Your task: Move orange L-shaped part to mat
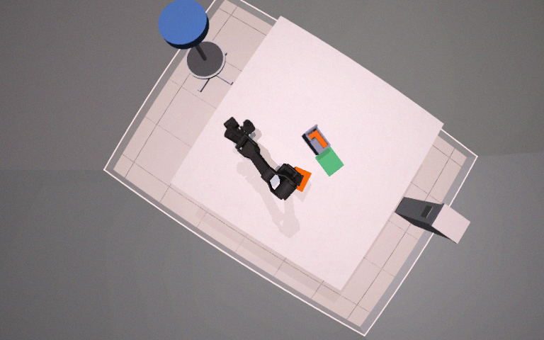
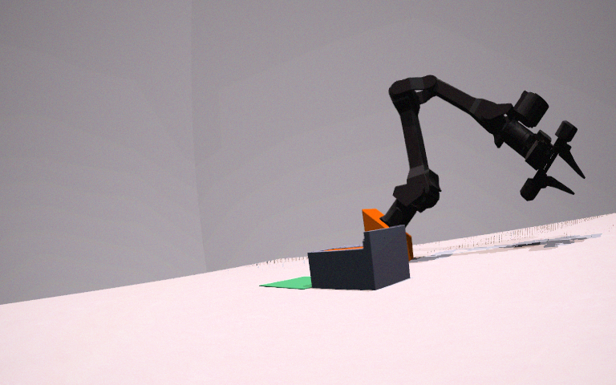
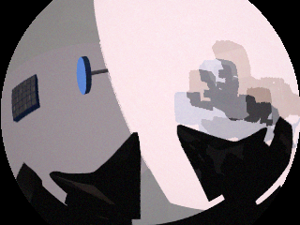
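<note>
Apparently my part-open, empty gripper (image 2: 563,174) hangs well away from the grey tray (image 2: 358,267), whose orange part (image 1: 317,137) seems unpressed, everything remaining.

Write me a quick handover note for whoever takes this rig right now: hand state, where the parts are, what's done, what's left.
Hand: partly open, holding nothing, raised in the air and well away from the tray.
Orange L-shaped part: seated in the pocket of the grey tray, apparently flush.
Green mat: beside the tray, nothing on it.
Done: nothing yet.
Left: press the L-shaped end, pinch the raised end, lift out, lay flat on the mat, release.
</note>
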{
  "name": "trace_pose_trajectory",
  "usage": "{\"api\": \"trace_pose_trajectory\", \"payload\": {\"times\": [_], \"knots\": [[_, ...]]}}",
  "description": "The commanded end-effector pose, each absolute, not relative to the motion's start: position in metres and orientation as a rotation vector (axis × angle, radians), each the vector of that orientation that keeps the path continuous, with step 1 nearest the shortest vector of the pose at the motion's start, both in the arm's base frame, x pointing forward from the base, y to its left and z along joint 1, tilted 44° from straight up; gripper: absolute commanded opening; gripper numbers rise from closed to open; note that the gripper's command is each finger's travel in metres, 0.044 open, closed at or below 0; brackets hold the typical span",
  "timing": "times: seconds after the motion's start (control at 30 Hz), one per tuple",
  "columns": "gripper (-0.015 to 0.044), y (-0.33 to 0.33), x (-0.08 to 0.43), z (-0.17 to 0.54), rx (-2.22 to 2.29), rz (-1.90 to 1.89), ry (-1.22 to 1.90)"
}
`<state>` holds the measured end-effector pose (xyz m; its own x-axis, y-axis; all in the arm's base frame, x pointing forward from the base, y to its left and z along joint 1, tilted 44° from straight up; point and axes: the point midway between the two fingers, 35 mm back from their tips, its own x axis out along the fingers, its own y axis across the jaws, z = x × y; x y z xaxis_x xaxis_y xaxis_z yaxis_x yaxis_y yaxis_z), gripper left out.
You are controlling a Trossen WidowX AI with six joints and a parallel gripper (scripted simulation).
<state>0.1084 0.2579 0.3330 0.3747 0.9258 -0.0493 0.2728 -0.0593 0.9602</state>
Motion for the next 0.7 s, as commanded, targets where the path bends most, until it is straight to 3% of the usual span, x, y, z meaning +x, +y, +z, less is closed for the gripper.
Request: {"api": "trace_pose_trajectory", "payload": {"times": [0.0,0.37,0.67], "knots": [[0.018,0.257,0.146,0.308,1.434,0.644,1.038],[0.018,0.185,0.264,0.211,0.929,0.208,1.077],[0.018,0.078,0.302,0.144,0.74,0.039,1.349]]}}
